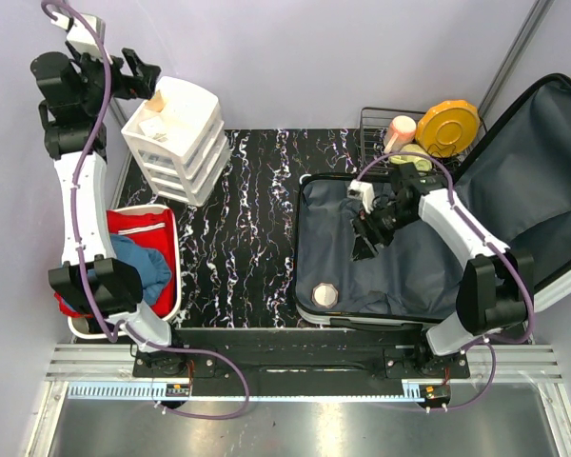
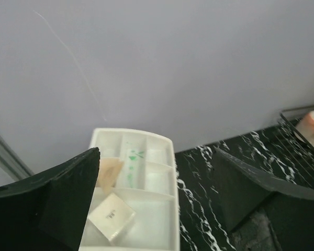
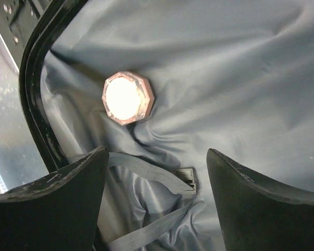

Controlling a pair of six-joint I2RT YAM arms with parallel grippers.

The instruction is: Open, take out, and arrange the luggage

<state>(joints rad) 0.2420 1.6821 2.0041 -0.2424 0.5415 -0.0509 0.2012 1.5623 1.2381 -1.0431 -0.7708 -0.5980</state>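
Both pincers stand with jaws spread wide and nothing between them. The left pincer (image 2: 157, 157) hangs high at the far left corner, just over the top tray of a white plastic drawer unit (image 1: 181, 143), where a small white box (image 2: 111, 216) and a tan packet (image 2: 109, 172) lie in the compartments. The right pincer (image 3: 157, 157) hovers low inside the large open suitcase with black rim and dark grey fabric lining (image 1: 409, 276), which sits at the right end of the black marbled tabletop (image 1: 247, 238).

The suitcase lies spread open, its base flat with the lining facing up and its lid (image 1: 542, 162) tilted up and away to the right. Its hinge line, and so its long axis as far as I can tell, runs from the near edge toward the far wall.

In the base's near left corner rests a small octagonal pink-rimmed container with a white top (image 3: 128, 98), untouched. A grey strap with a buckle (image 3: 186, 175) lies just beneath the right pincer.

Behind the suitcase stands a black wire basket (image 1: 366, 119) holding a round yellow lid (image 1: 447, 127) and a pink cup (image 1: 400, 129). On the left, a white plastic tub (image 1: 176, 271) holds red and blue cloth (image 1: 138, 228).
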